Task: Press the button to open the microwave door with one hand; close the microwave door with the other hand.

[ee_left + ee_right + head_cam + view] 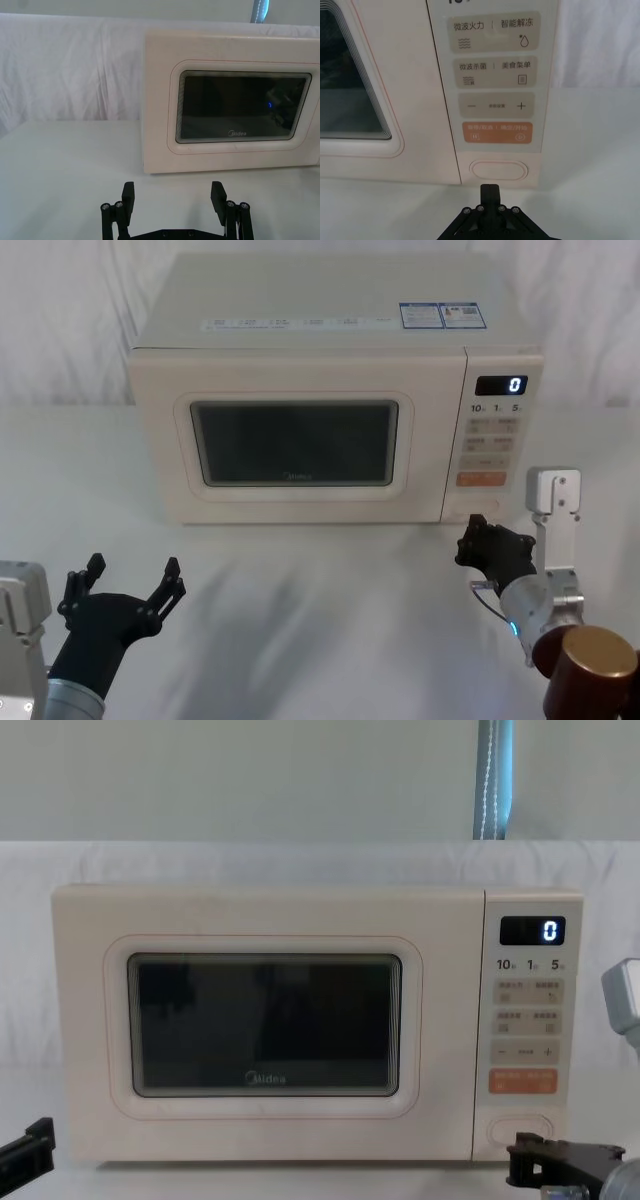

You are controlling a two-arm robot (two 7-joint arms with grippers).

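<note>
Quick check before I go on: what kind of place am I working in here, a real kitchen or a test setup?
Most likely a staged test bench, not a kitchen. The microwave stands alone on a white tabletop, and a draped white cloth backdrop hangs behind it. No counters, cabinets or sink are in view.

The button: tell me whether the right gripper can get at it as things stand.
Probably yes. The right gripper, fingers shut, sits just in front of the button, with nothing between them; the microwave door is closed.
</note>
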